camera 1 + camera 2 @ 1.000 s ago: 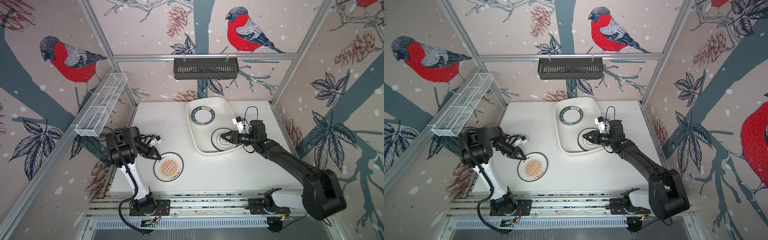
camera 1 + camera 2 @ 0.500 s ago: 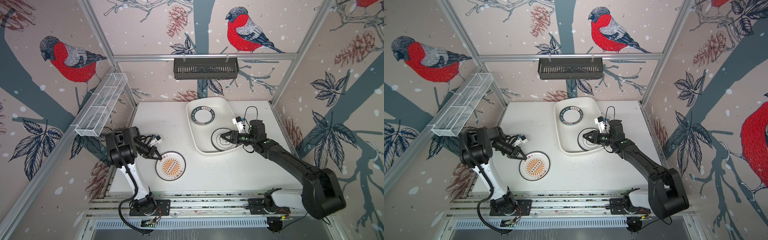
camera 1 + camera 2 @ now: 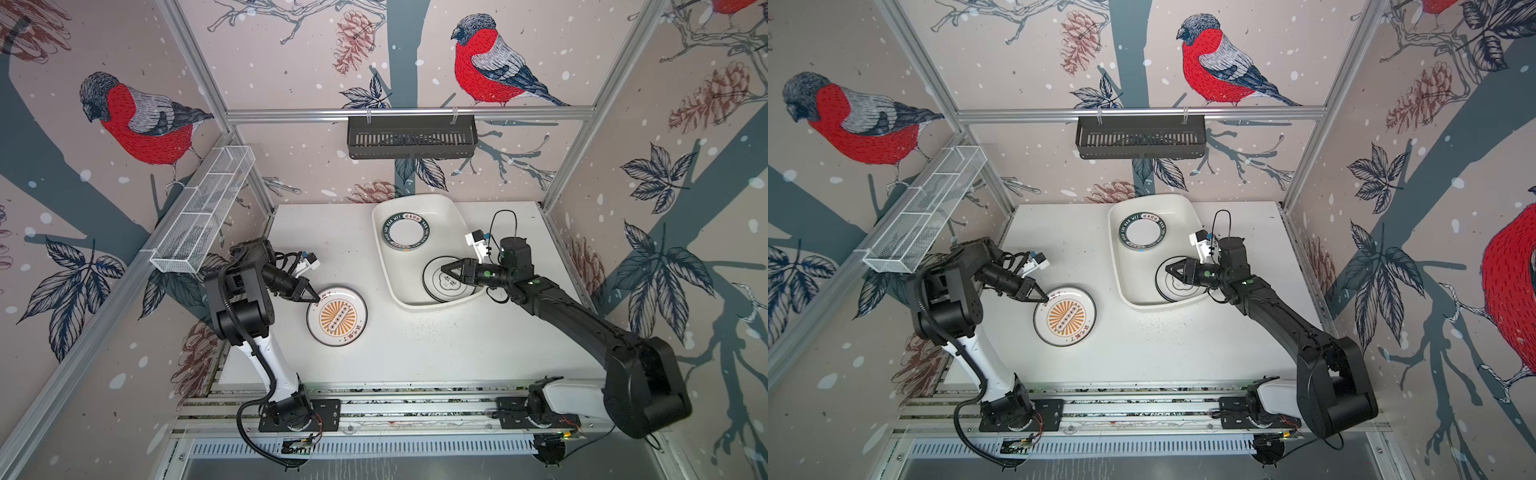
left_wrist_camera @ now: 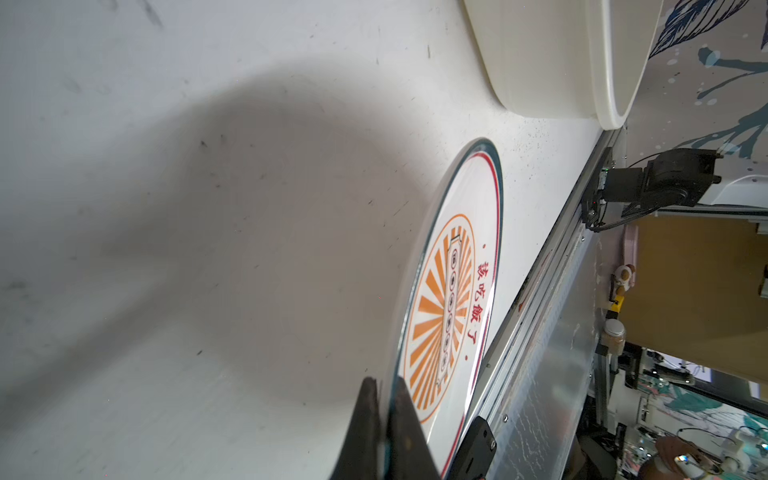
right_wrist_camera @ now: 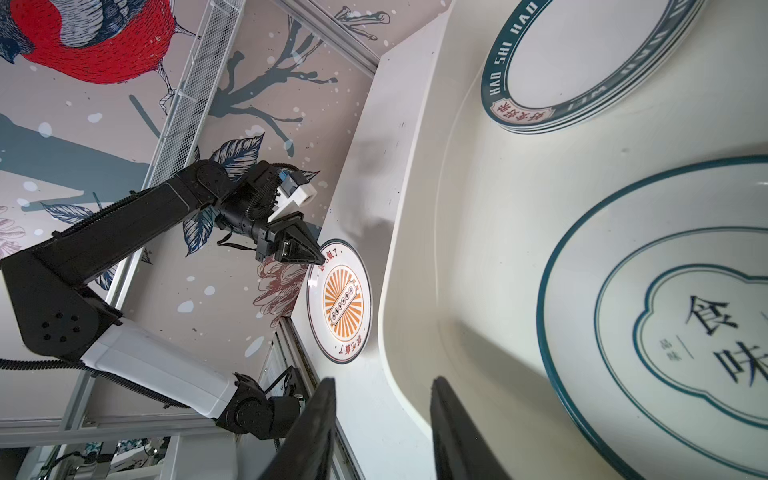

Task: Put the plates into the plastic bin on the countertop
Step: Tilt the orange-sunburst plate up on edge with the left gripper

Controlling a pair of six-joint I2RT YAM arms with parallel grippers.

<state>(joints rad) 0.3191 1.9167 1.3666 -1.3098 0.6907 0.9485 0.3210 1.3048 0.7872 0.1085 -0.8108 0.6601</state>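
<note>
Orange rays fan across the centre of the sunburst plate (image 3: 337,316), which is held up over the white speckled surface (image 3: 436,345), just beside the plastic bin (image 3: 409,270) but not in it. The left fingers (image 3: 309,295) are pressed together on this plate's rim, at the edge nearest the left arm. From the left wrist view the rim of the sunburst plate (image 4: 449,299) runs straight between the left fingers (image 4: 405,428), and a broad soft shadow spreads on the surface beside it. The held edge looks raised.

Inside the plastic bin, at the end closer to the arms, lies a thin-rimmed plate (image 3: 444,291) with dark Chinese characters. The right wrist view shows its wide white face (image 5: 665,324). At the far end rests a stack of green-lettered plates (image 3: 405,232), with several rims showing one under another (image 5: 582,54). The right fingers (image 3: 451,268) hang over the thin-rimmed plate. They stand apart with nothing between them, only the bin's wall and the surface showing in the gap (image 5: 453,432).

Further out, a black slatted basket (image 3: 411,137) hangs from the rail on the back wall. A white wire-mesh rack (image 3: 203,216) runs along the left wall.
</note>
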